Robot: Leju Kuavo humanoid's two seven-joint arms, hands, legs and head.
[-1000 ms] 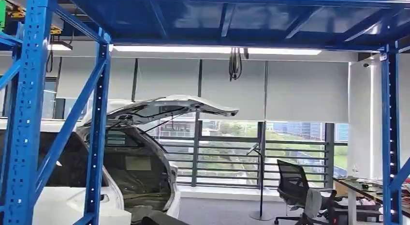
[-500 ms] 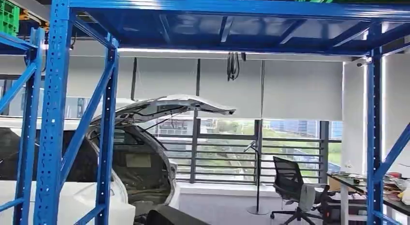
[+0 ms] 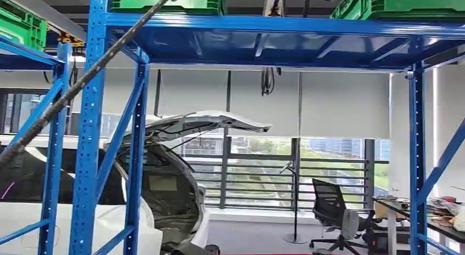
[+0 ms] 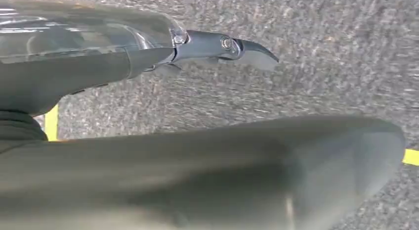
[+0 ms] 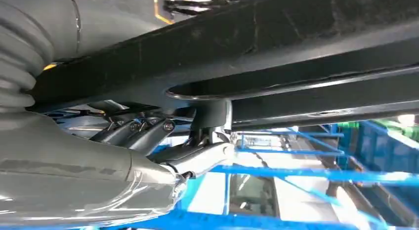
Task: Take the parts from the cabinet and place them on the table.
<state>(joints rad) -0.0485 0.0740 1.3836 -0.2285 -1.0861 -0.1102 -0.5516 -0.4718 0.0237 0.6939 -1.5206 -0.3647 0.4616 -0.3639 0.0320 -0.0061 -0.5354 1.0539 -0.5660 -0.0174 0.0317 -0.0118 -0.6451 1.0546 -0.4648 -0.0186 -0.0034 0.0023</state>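
A long black bar-shaped part (image 5: pixel 296 37) lies across my right hand (image 5: pixel 133 151), whose grey fingers (image 5: pixel 143 131) curl up around it from below. In the head view a dark rope or cable slants from the top shelf edge down to the picture's left side, crossing in front of the blue rack post (image 3: pixel 88 156). My left hand (image 4: pixel 89 76) hangs over grey carpet with a finger stretched out straight and nothing in it.
The blue steel rack (image 3: pixel 263 30) spans the head view, with green crates (image 3: pixel 164 1) on its top shelf. Behind it stands a white car (image 3: pixel 164 173) with its tailgate raised. An office chair (image 3: pixel 334 211) and a cluttered desk (image 3: pixel 438 211) stand at the right.
The camera has moved: the rack's shelf sits lower in the picture and the green crates have come into view. A dark rope or cable now crosses the left of the head view.
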